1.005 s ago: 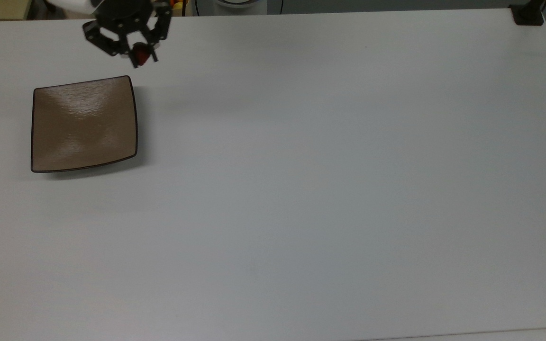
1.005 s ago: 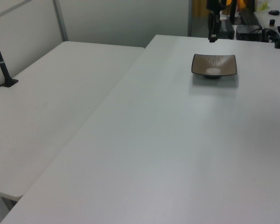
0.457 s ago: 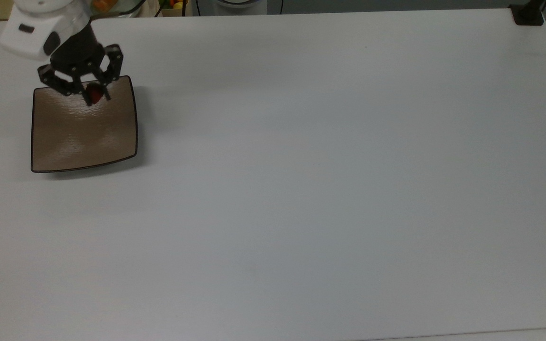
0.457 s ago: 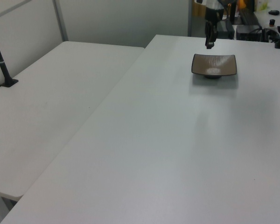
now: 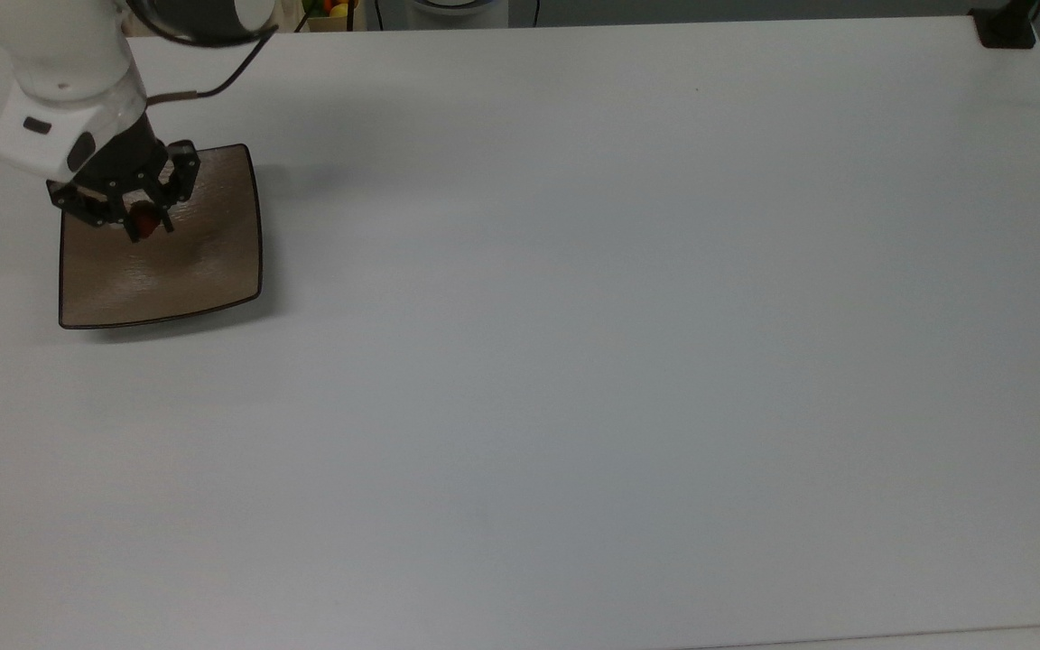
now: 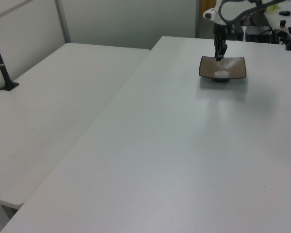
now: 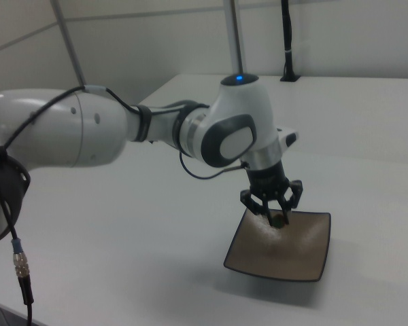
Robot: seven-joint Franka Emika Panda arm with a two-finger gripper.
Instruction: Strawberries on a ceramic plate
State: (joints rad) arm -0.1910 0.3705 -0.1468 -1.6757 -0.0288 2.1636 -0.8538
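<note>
The square tan-brown ceramic plate [image 5: 186, 271] lies at the top view's left on the white table; I also see the plate [image 6: 230, 68] far back in the left view and the plate [image 7: 296, 255] low in the right view. My gripper [image 5: 143, 223] hangs over the plate's upper-left part, shut on a small red strawberry [image 5: 143, 219]. In the right view the gripper [image 7: 279, 219] points down just above the plate's far side, with the strawberry [image 7: 278, 219] between its fingers. The left view has the gripper [image 6: 219, 56] over the plate's far edge, near the middle.
The white table [image 5: 574, 361] stretches wide to the top view's right. A black post base [image 5: 1006, 29] stands at the far right corner. A second white table [image 6: 48, 107] lies at the left view's left. Clutter [image 6: 276, 19] sits beyond the table's far edge.
The gripper with the strawberry moved from beyond the plate's upper-right corner to over the plate's upper-left part and came lower. The plate has stayed put.
</note>
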